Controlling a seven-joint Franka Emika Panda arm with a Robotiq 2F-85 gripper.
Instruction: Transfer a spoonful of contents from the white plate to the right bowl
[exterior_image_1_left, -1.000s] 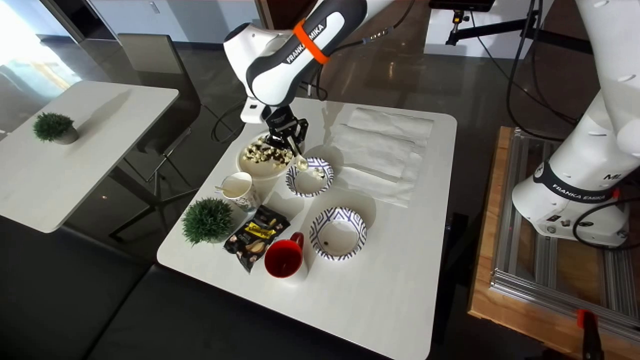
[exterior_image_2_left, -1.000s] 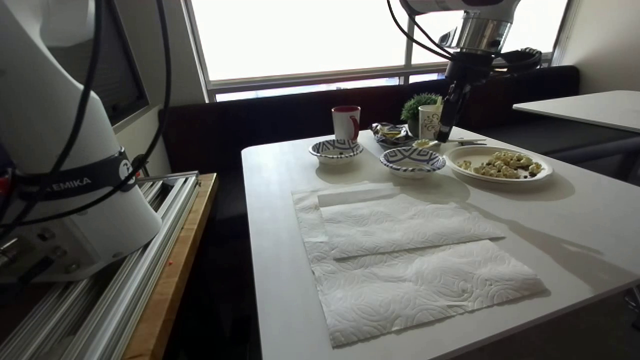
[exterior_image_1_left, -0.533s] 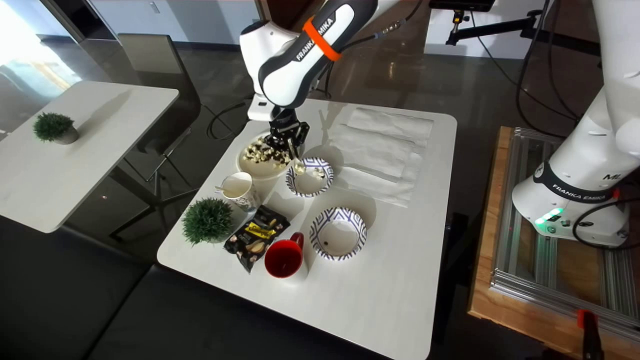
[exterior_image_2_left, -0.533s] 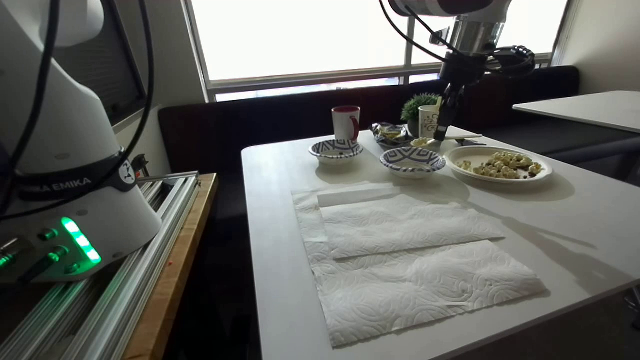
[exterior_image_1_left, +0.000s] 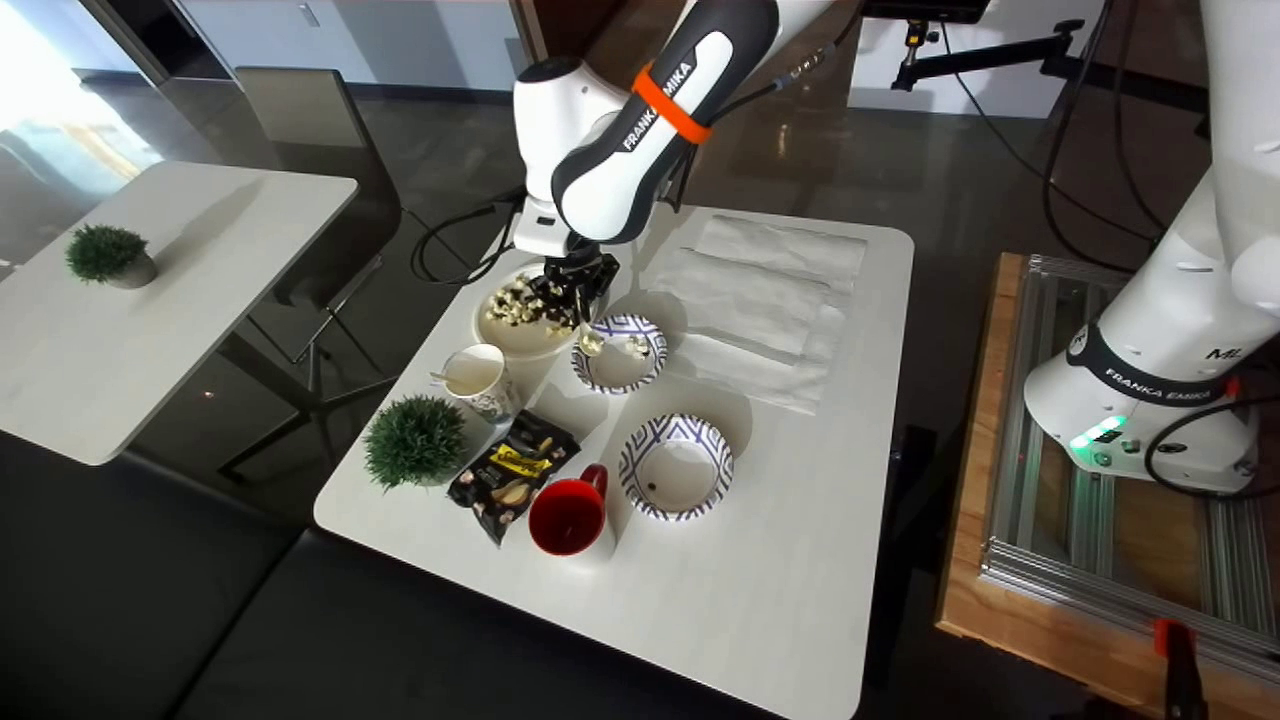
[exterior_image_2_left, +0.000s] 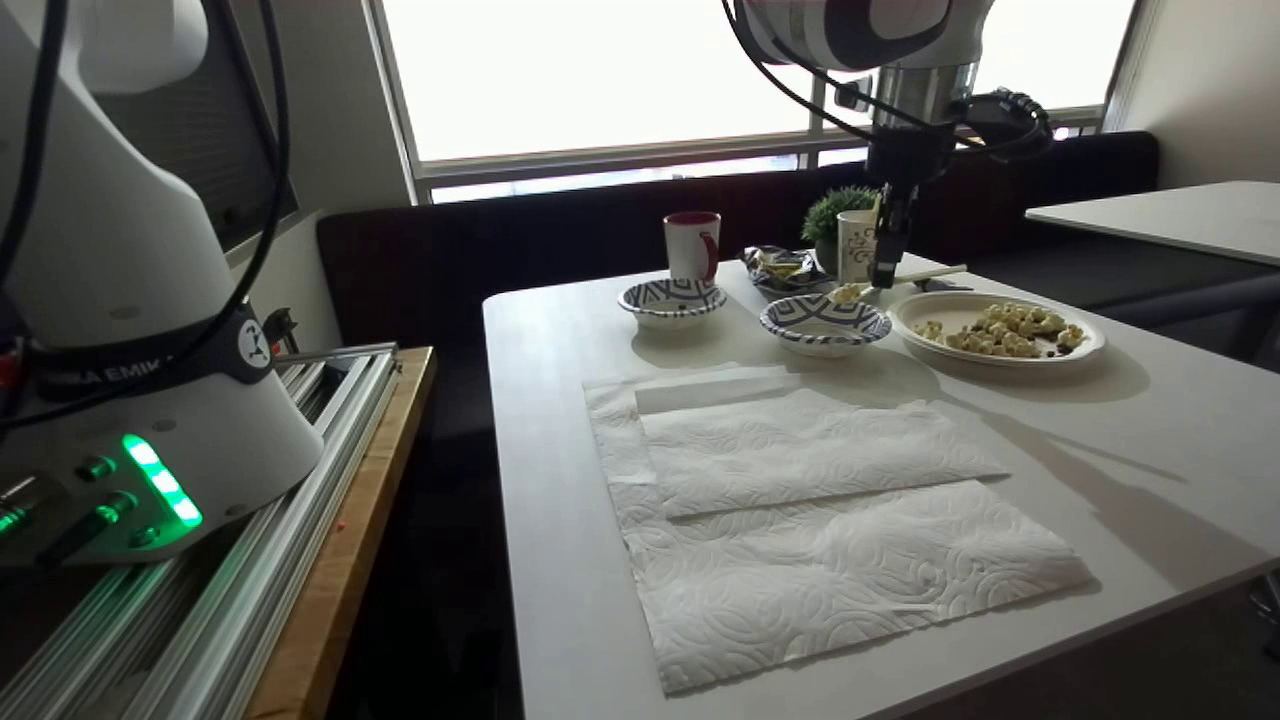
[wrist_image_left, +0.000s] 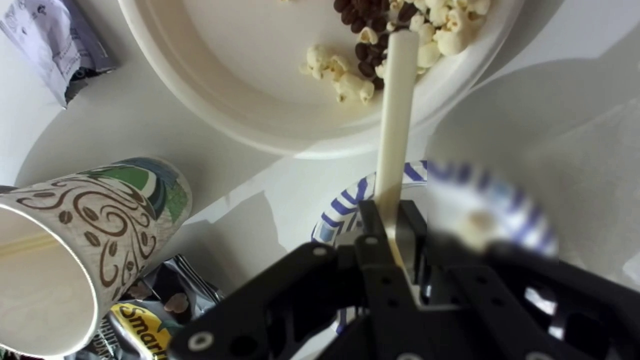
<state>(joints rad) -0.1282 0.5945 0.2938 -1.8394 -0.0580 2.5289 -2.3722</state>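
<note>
As claw grips, spoon tilted steeper

In an exterior view, a wide lane runs along the edge of the counter facing the robot base (the paper towels lie flat there). Between this lane and the mug stands a striped bowl. Near the opposite corner by the bench, the plant and the snack bag are obstacles.

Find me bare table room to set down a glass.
Bare table lies past the red-lined mug and the bowl beside it, out to the corner, and in a strip between the paper towels and the edge facing the robot base. It's crowded around the white plate, cup, plant and snack bag, where the gripper holds a spoon.
</note>
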